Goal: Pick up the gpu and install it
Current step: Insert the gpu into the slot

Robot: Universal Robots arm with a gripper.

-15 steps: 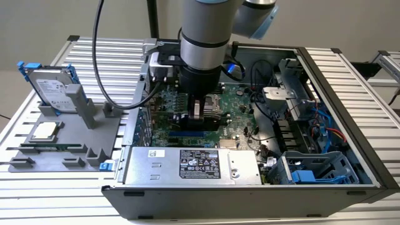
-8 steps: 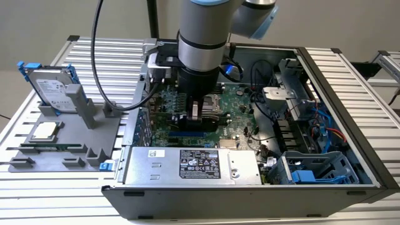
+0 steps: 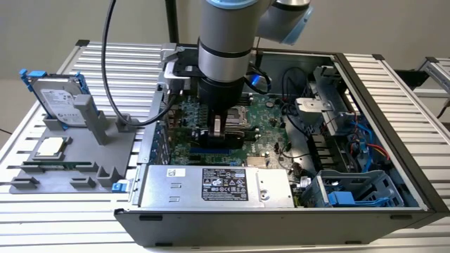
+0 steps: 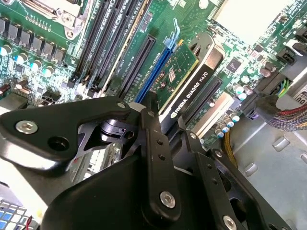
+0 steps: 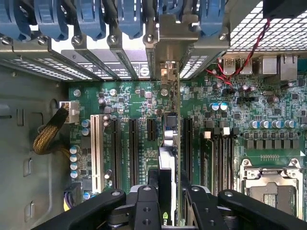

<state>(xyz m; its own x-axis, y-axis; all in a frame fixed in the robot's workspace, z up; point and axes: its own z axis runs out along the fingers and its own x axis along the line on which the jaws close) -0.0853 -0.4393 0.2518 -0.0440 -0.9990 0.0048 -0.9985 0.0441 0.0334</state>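
Observation:
The gpu (image 4: 201, 67) stands on edge over the motherboard's expansion slots, its green card and black cooler block side by side next to a blue slot (image 4: 152, 73). In the first wrist view the gpu (image 5: 169, 139) runs as a thin edge toward its silver bracket (image 5: 168, 36) at the case's rear openings. My gripper (image 4: 168, 120) is shut on the card's upper edge, one black finger (image 5: 153, 178) on each face. In the exterior view the gripper (image 3: 223, 138) reaches straight down into the open computer case (image 3: 393, 105), low over the motherboard (image 3: 266, 113).
A silver power supply (image 3: 218, 187) lies along the case's front wall, with a blue drive cage (image 3: 351, 195) and cables toward the exterior view's right. Outside the case, a grey fixture (image 3: 105, 158) holds a blue-framed hard drive (image 3: 60, 97), a processor chip (image 3: 52, 147) and a memory stick (image 3: 56, 165).

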